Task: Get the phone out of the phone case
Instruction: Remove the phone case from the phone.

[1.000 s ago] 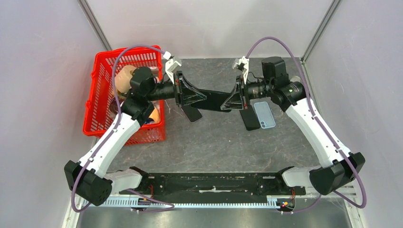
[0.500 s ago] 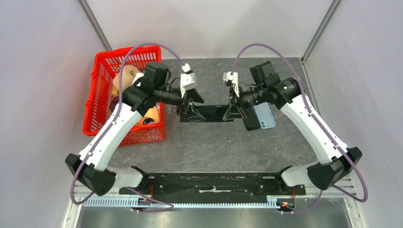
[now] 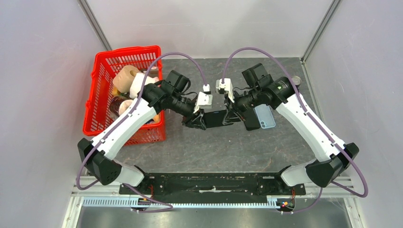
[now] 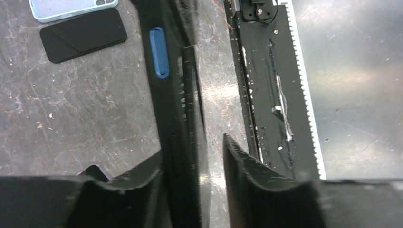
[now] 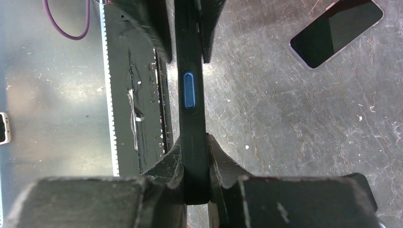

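A phone in a black case with a blue side button [image 3: 216, 118] hangs edge-on above the mat between both grippers. It shows in the left wrist view [image 4: 159, 52] and the right wrist view [image 5: 190, 118]. My right gripper [image 3: 234, 114] [image 5: 192, 142] is shut on one end of it. My left gripper [image 3: 198, 118] [image 4: 192, 156] straddles the other end. One finger lies against the case; the other finger [image 4: 237, 161] stands off with a gap.
A light blue case [image 3: 266, 116] [image 4: 71, 7] and a bare black phone [image 3: 251, 122] [image 4: 83, 34] lie on the mat by the right arm. Another dark phone [image 5: 335, 31] lies on the mat. A red basket [image 3: 102, 90] of items stands at left.
Both arms have drawn in toward the table's middle and lowered. The grippers have turned, with the cased phone still between them.
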Tool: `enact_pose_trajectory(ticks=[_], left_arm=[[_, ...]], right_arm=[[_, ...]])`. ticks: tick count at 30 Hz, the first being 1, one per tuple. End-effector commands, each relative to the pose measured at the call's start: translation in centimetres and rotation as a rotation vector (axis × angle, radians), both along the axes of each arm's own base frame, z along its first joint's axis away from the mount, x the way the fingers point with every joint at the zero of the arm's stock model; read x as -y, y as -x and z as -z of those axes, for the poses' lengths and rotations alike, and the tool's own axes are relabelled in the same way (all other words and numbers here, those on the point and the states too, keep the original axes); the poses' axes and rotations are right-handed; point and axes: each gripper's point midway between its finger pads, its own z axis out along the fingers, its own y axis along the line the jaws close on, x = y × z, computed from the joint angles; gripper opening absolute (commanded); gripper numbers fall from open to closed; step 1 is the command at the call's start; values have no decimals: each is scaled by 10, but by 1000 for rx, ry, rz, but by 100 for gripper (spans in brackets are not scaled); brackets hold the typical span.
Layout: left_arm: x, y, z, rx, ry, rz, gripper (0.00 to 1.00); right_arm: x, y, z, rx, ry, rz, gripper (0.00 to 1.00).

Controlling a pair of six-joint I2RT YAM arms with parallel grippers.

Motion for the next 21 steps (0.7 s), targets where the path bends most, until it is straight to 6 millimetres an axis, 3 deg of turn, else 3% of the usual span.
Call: enact_pose_trajectory(ticks=[1,3,6,7,9,11,15,21], left_arm=[[3,-3,8,3,-19,31,30],[7,-3,12,-23,-29,29,4],[11,-7,14,-50,-36,11,2],[11,-9,14,-41,-34,5,2],[10,-11,8,-6,-9,-14,2],[9,-13,0,31,41,-46,2],[8,-11,-21,88,166,-112,2],[10,-4,-27,34,262,-182,2]], right_arm=[[-4,3,-28,79,-77,-22,0],[-5,3,-30,77,-88,-19,0],[-9,-1,-38,75,-112,10,0],[-9,-3,-39,63,-114,35,8],[-6,-11,-44,36,-132,96,38],[-1,-16,-47,-35,-183,151,56],[2,-22,-52,-113,-275,193,63],[-4,-25,-69,-188,-365,153,63]])
